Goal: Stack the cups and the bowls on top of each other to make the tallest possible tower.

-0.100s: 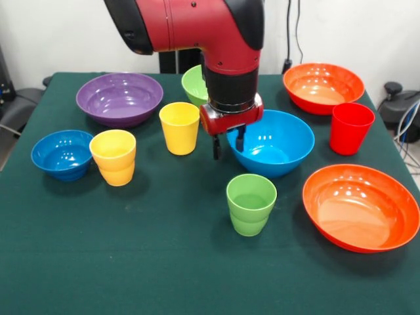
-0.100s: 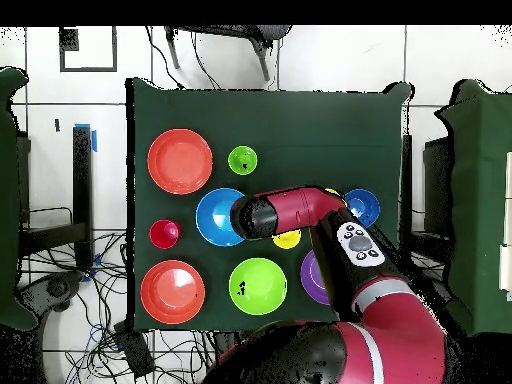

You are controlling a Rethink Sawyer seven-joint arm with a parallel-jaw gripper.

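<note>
Front shows claw open; overhead hides it.

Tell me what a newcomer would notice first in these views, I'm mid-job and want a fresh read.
First, the red and black arm coming down mid-table, its gripper open over the near-left rim of the large light-blue bowl. Then the bright dishes spread singly over the green table: two wide orange bowls at the front view's right, the purple bowl far left. Nothing is stacked yet.

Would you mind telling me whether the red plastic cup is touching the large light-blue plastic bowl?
Apart. The front view shows green tablecloth between the red cup and the light-blue bowl; the overhead view shows that gap too.
</note>
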